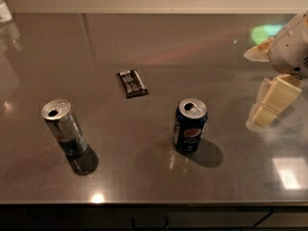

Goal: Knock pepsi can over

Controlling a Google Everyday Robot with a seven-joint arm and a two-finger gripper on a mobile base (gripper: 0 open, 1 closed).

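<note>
The pepsi can (190, 132) is short and dark blue with a round red-white-blue logo and a silver top. It stands upright on the grey steel table (159, 57), right of centre and towards the front. My gripper (255, 85) comes in from the right edge, well to the right of the can and slightly behind it, not touching it. It is empty, with its cream fingers (273, 100) spread apart.
A taller, slimmer silver can with a blue base (64, 127) stands upright at the front left. A small dark snack packet (132, 83) lies flat behind and between the cans. A pale object (5, 11) sits at the far left corner. The table's front edge runs along the bottom.
</note>
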